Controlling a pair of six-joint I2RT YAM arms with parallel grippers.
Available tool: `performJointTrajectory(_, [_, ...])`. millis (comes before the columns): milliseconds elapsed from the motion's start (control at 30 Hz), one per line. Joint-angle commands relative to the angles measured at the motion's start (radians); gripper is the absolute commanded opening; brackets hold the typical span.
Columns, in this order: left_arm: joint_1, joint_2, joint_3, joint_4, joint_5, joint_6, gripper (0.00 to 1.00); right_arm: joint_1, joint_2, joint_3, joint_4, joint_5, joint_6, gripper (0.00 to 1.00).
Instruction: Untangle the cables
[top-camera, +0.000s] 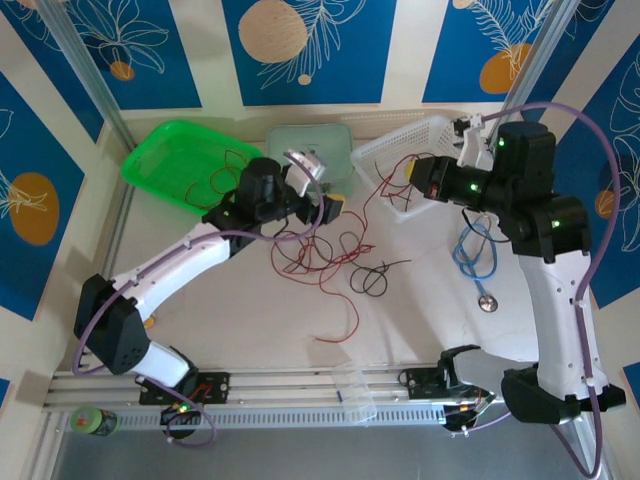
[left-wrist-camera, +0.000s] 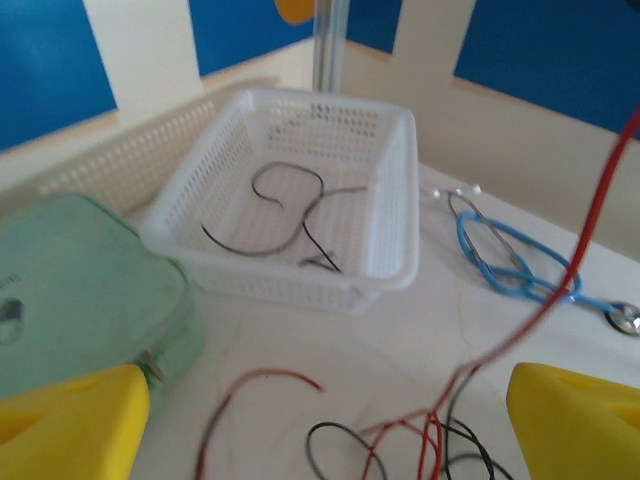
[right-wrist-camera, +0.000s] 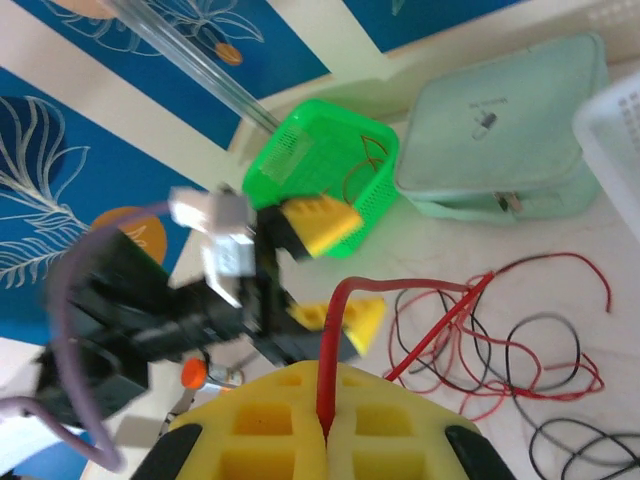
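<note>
The white tabletop (top-camera: 420, 320) carries everything. At the upper left of the overhead view sits a bright green plastic mesh basket (top-camera: 150, 155) with a few red strands (top-camera: 225, 170) in it. At the upper right is a white perforated plastic basket (top-camera: 385, 155), and the left wrist view shows black strands (left-wrist-camera: 290, 215) lying inside it. Between the baskets lies a mint-green zippered fabric case (top-camera: 310, 145). The tangle of thin red and black cables (top-camera: 335, 255) sprawls at the centre of the frame, near a light blue stethoscope (top-camera: 475, 255) to its right.

The right gripper (right-wrist-camera: 325, 425) has its yellow fingers pressed together on one red cable (right-wrist-camera: 330, 350), which arches slackly down to the knot. The left gripper (left-wrist-camera: 320, 435) hangs over the tangle's upper edge, its yellow fingers (left-wrist-camera: 70, 425) spread wide with nothing between them.

The step in hand looks like drawing that red cable free. It would go best with a slow pull along the cable's own line, away from the heap. The spread gripper could pinch or pin the loops where the red cable enters the knot, so the whole bundle is not dragged along. Any jerk risks tightening the crossings or catching the stethoscope.
</note>
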Motion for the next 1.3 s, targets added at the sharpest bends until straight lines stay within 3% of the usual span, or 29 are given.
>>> performJointTrajectory(0, [-0.031, -0.034, -0.072, 0.078, 0.010, -0.034, 0.92, -0.006, 0.045, 0.119, -0.019, -0.062, -0.028, 0.00])
performJointTrajectory(267, [-0.084, 0.043, -0.047, 0.181, -0.028, -0.068, 0.92, -0.009, 0.172, 0.457, 0.004, -0.177, 0.023, 0.00])
performJointTrajectory(500, [-0.120, 0.195, 0.058, 0.234, -0.106, -0.077, 0.87, -0.017, 0.222, 0.586, 0.048, -0.236, 0.088, 0.00])
performJointTrajectory(733, [-0.144, 0.140, -0.086, 0.341, -0.145, -0.098, 0.85, -0.069, 0.218, 0.592, 0.142, -0.240, 0.155, 0.00])
performJointTrajectory(1067, [-0.152, 0.192, 0.029, 0.355, -0.185, -0.089, 0.81, -0.079, 0.196, 0.492, 0.212, -0.311, 0.207, 0.00])
performJointTrajectory(1267, [-0.152, 0.257, 0.121, 0.350, -0.172, -0.084, 0.65, -0.085, 0.142, 0.399, 0.219, -0.306, 0.194, 0.00])
